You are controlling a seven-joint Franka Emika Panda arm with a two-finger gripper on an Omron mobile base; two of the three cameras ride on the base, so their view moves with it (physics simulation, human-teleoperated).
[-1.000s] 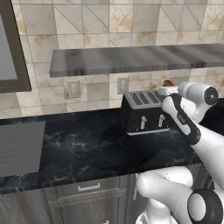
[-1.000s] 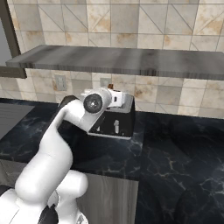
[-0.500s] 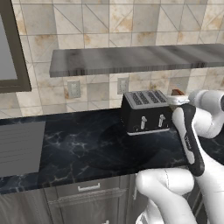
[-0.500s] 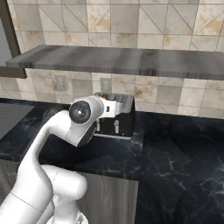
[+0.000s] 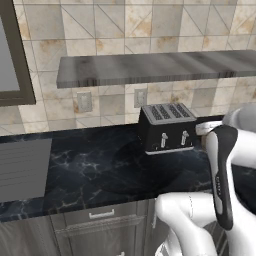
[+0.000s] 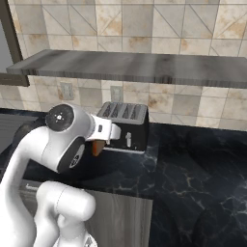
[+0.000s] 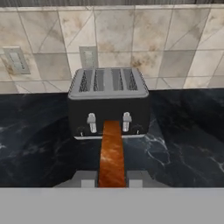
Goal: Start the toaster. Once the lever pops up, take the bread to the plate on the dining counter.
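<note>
The claw (image 7: pixel 112 181) pinches the bread (image 7: pixel 112 153) edge-on, ahead of it the toaster (image 7: pixel 108 103); light, crumbly, so grip stays gentle.

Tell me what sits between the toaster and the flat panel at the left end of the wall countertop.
Nothing: in the left base view, the black marble countertop runs bare from the toaster to the flat grey panel.
</note>
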